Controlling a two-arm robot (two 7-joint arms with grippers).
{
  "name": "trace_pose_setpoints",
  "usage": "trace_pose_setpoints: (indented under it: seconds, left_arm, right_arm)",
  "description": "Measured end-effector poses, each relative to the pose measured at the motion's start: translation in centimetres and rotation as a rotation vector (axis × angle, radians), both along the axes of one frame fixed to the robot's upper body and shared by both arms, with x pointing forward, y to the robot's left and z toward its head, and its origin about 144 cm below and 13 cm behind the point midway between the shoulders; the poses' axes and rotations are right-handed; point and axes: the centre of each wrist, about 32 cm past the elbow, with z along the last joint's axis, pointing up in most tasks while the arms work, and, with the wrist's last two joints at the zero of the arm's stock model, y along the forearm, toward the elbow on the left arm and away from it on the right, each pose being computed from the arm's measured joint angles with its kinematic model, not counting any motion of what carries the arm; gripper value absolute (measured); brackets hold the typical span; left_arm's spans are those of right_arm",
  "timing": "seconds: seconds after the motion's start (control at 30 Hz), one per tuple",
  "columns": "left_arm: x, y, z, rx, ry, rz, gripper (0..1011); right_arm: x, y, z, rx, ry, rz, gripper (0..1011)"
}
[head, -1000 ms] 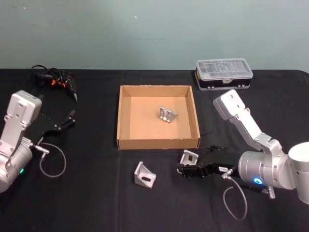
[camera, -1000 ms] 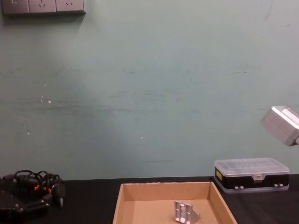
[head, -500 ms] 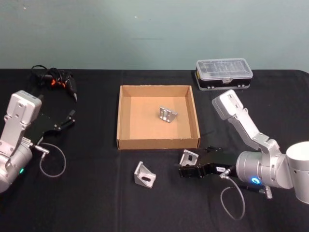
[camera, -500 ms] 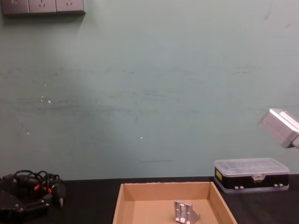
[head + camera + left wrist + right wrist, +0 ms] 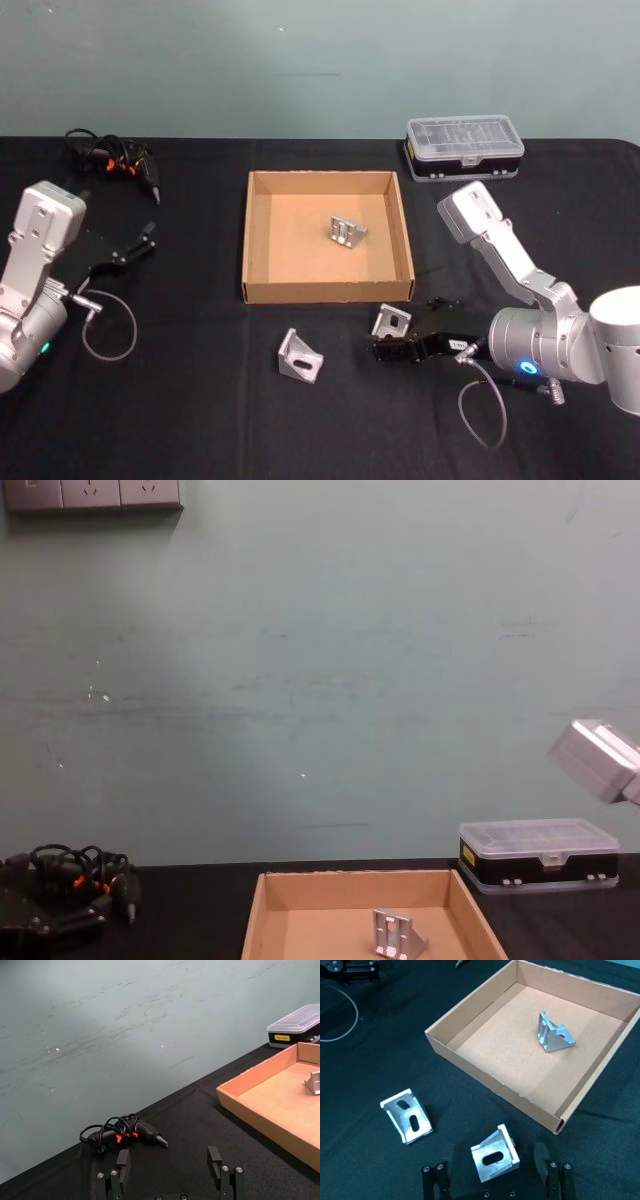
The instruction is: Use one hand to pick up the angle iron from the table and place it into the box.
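I log the left hand (image 5: 148, 238) parked over the tabletop's (image 5: 200, 420) left side, fingers spread. A loose angle iron (image 5: 299, 357) lies in front of the cardboard box (image 5: 327, 292). A second angle iron (image 5: 345, 232) sits inside it. A third angle iron (image 5: 494, 1159) rests on the tabletop near the box's front wall, between the spread fingers of the right hand (image 5: 404, 334).

Tan cardboard box (image 5: 325, 292) on my black desk (image 5: 190, 410), one silver angle iron (image 5: 345, 232) upright inside. A second angle iron (image 5: 392, 321) sits just before the box between my right end effector (image 5: 403, 329)'s spread fingers; a third angle iron (image 5: 299, 357) farther out.
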Motion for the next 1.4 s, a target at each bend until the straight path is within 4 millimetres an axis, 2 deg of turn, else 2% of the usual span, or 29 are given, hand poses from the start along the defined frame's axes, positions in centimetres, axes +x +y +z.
trace_pose_setpoints:
  seconds: [0.37,0.53,0.57,0.67,0.7,0.8,0.83,0.9,0.93,1.03,1.07,1.13,1.17,1.4]
  left_arm:
    - [0.0,0.0,0.0,0.0,0.0,0.0,1011]
    - [0.0,0.0,0.0,0.0,0.0,0.0,1011]
    - [0.0,0.0,0.0,0.0,0.0,0.0,1012]
    - [0.0,0.0,0.0,0.0,0.0,0.0,1011]
    - [0.0,0.0,0.0,0.0,0.0,0.0,1011]
    - [0.0,0.0,0.0,0.0,0.0,0.0,1012]
    - [0.0,0.0,0.0,0.0,0.0,0.0,1011]
    - [0.0,0.0,0.0,0.0,0.0,0.0,1011]
    - [0.0,0.0,0.0,0.0,0.0,0.0,1011]
    - [0.0,0.0,0.0,0.0,0.0,0.0,1011]
    - [0.0,0.0,0.0,0.0,0.0,0.0,1011]
    - [0.0,0.0,0.0,0.0,0.0,0.0,1011]
    - [0.0,0.0,0.0,0.0,0.0,0.0,1011]
    - [0.0,0.0,0.0,0.0,0.0,0.0,1011]
  right_arm:
    - [0.01,-0.04,-0.07,-0.002,-0.002,-0.001,1000]
    - [0.0,-0.04,-0.06,-0.003,-0.002,-0.001,907]
    - [-0.01,-0.04,-0.06,-0.003,-0.002,-0.001,862]
    - [-0.01,-0.04,-0.06,-0.003,-0.001,-0.001,812]
    - [-0.01,-0.04,-0.06,-0.003,-0.001,-0.001,750]
    - [-0.01,-0.04,-0.05,-0.003,-0.001,-0.001,695]
    - [-0.01,-0.04,-0.04,-0.003,-0.001,-0.001,633]
    - [-0.02,-0.04,-0.04,-0.003,-0.001,-0.001,592]
    - [-0.02,-0.04,-0.03,-0.003,-0.001,-0.001,536]
    - [-0.02,-0.03,-0.03,-0.003,-0.001,-0.001,476]
    - [-0.02,-0.03,-0.03,-0.003,-0.001,-0.001,390]
    - [-0.02,-0.03,-0.03,-0.003,-0.002,-0.001,369]
    - [-0.02,-0.03,-0.03,-0.003,-0.002,-0.001,307]
    - [-0.02,-0.03,-0.03,-0.003,-0.002,-0.001,106]
